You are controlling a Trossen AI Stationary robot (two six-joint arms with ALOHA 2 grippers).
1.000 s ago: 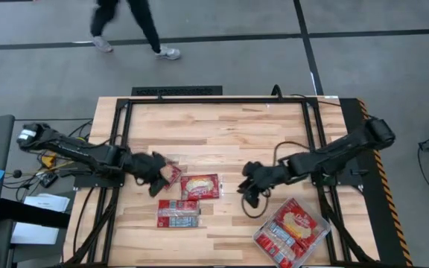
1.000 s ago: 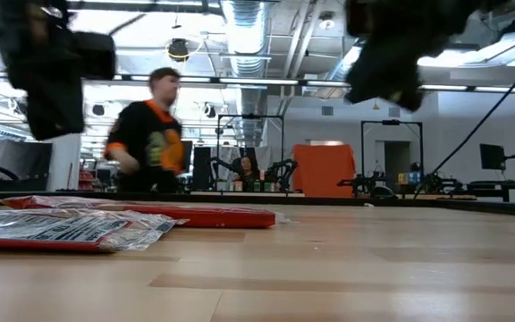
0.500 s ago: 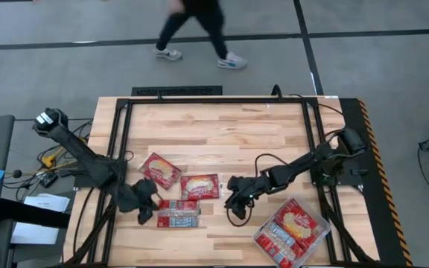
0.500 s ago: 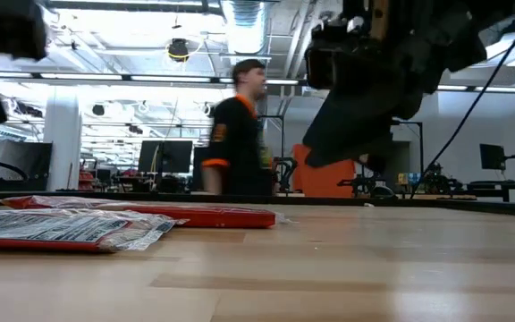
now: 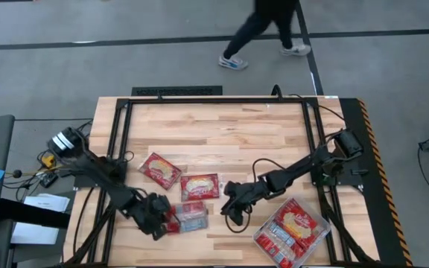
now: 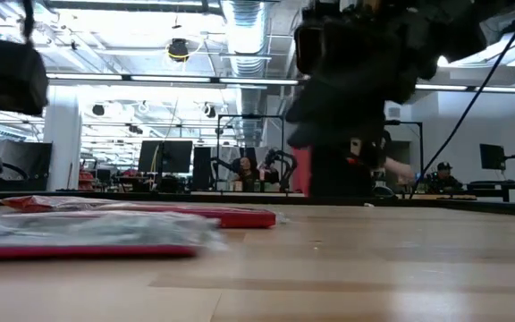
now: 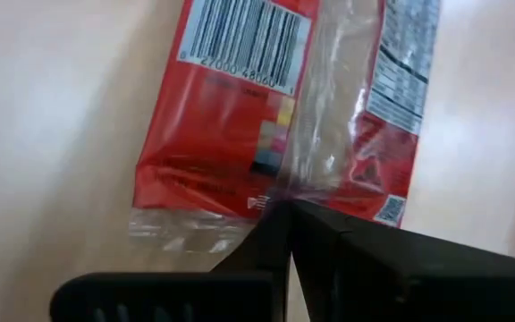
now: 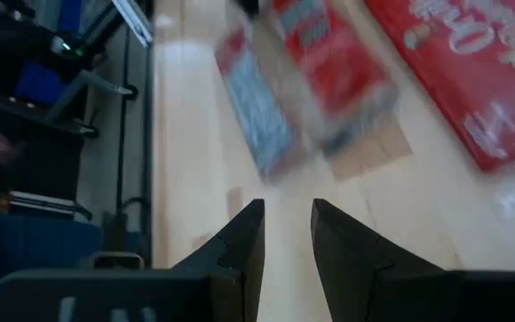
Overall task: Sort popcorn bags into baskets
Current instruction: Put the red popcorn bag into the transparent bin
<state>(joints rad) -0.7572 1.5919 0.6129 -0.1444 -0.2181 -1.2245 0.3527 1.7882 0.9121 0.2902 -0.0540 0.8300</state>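
Three red popcorn bags lie flat on the wood. One lies toward the far left (image 5: 160, 170), one in the middle (image 5: 199, 186), and a near one (image 5: 187, 216) has its barcode side up. My left gripper (image 5: 157, 221) is at the near bag's left end, shut. My right gripper (image 5: 233, 206) hovers open to the right of the middle bag, with the bags ahead of its fingers (image 8: 284, 234). The clear tray (image 5: 258, 240) near the right corner holds several more bags (image 5: 295, 227). My left gripper presses on the near bag at its clear crimped end (image 7: 240, 231), about midway along that edge, with its two shut fingers. The fingers come slanting down from the table's left, along the bag's length. The bag lies low on the wood with its barcode side (image 7: 244, 40) up.
A black frame (image 5: 121, 126) runs round the tabletop, with cables along both sides. A person walks on the floor beyond the far edge (image 5: 263, 33). Bare wood lies across the far half (image 5: 222, 134) and between the bags and the tray (image 5: 237, 238).
My left gripper moved off the far-left bag, which now lies flat, then moved toward the near edge to the near bag's left end. That bag has shifted slightly right and turned a little. My right gripper moved left and toward the near edge. The person walked to the right.
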